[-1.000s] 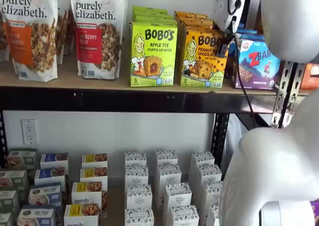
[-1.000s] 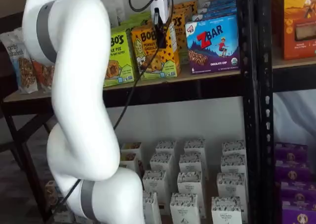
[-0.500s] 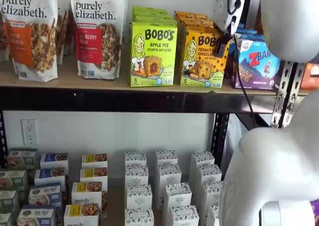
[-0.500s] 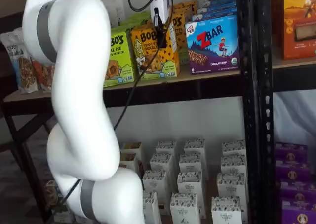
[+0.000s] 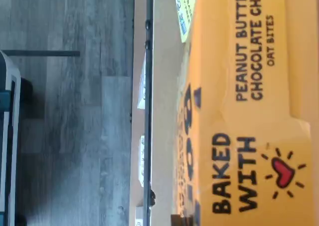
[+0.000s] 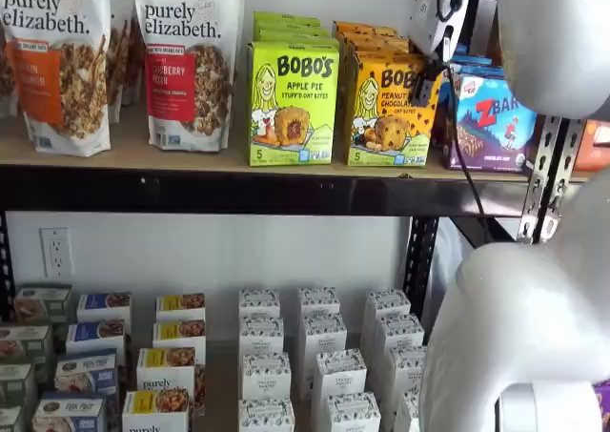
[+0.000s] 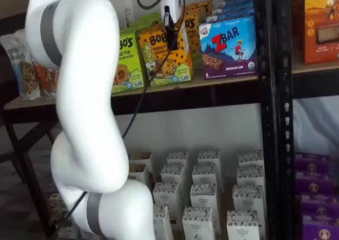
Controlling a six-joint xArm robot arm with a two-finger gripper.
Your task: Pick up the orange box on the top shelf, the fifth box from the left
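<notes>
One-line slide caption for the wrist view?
Wrist camera close above the orange box, its "Peanut Butter Chocolate Chip" panel filling the frame beside the top shelf edge.

orange box (image 5: 239, 106) "PEANUT BUTTER CHOCOLATE CHIP", blue box (image 7: 229, 48) "ZBAR"

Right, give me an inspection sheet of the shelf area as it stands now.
Surface: top shelf, tan board, black rail.
Job's things: orange box upright at the front edge.
Clutter: green box, blue box, granola bags; white cartons below.
Grippers: gripper, black fingers closed on the orange box's top.
Cables: black cable hanging past the shelf.
Surroundings: wall outlet, grey plank floor.
</notes>
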